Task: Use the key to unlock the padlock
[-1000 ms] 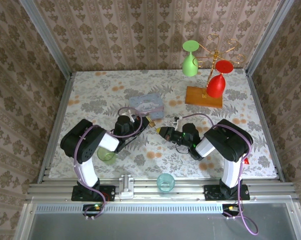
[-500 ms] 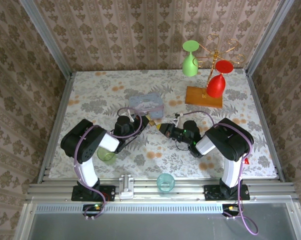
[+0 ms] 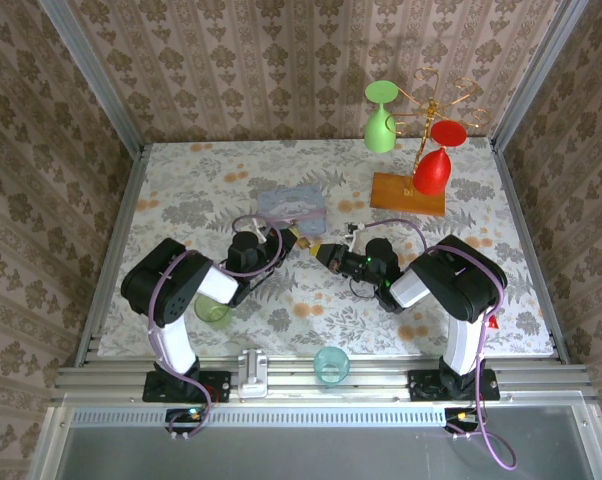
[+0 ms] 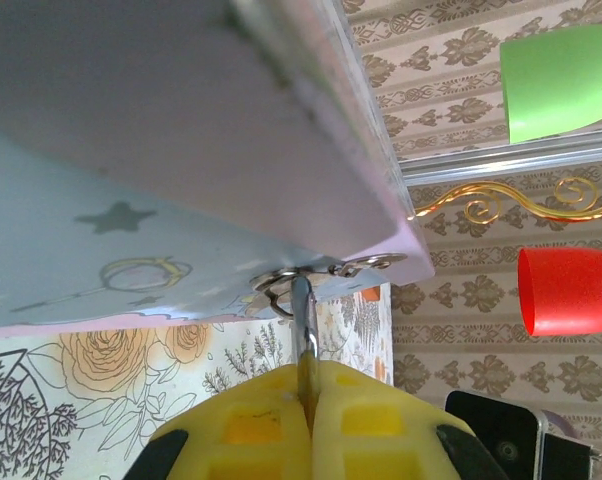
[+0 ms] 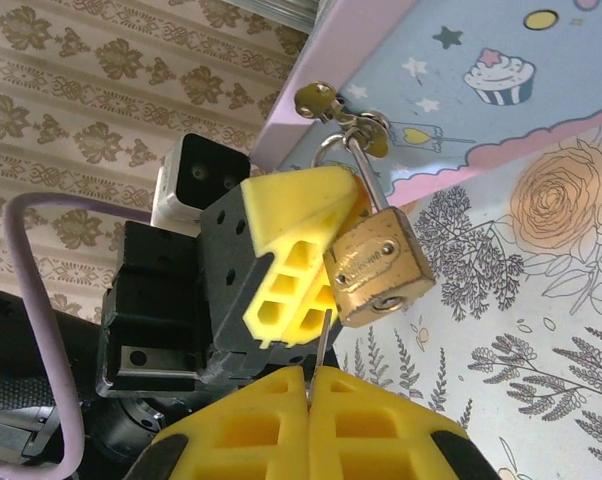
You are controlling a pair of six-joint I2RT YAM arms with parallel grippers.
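Observation:
The small brass padlock (image 5: 379, 265) hangs by its thin shackle (image 4: 301, 310) from the hasp of a pale blue cartoon tin box (image 3: 289, 205). My left gripper (image 4: 309, 395) is shut on the padlock, a brass sliver showing between its yellow pads; from above it sits at the box's near right corner (image 3: 293, 238). My right gripper (image 5: 309, 385) is shut on the key (image 5: 322, 345), a thin metal blade that points up. Its tip is just beside the padlock's lower left corner, a little left of the keyhole. In the top view the right gripper (image 3: 324, 254) faces the left one closely.
A green cup (image 3: 213, 312) stands by the left arm and a teal cup (image 3: 331, 362) at the near edge. At the back right a gold rack on a wooden base (image 3: 408, 193) holds a green glass (image 3: 380, 128) and a red glass (image 3: 432, 172).
My right gripper has moved up and left with the key, closing on the padlock. The tin box has tilted and shifted slightly. The left gripper has stayed in place.

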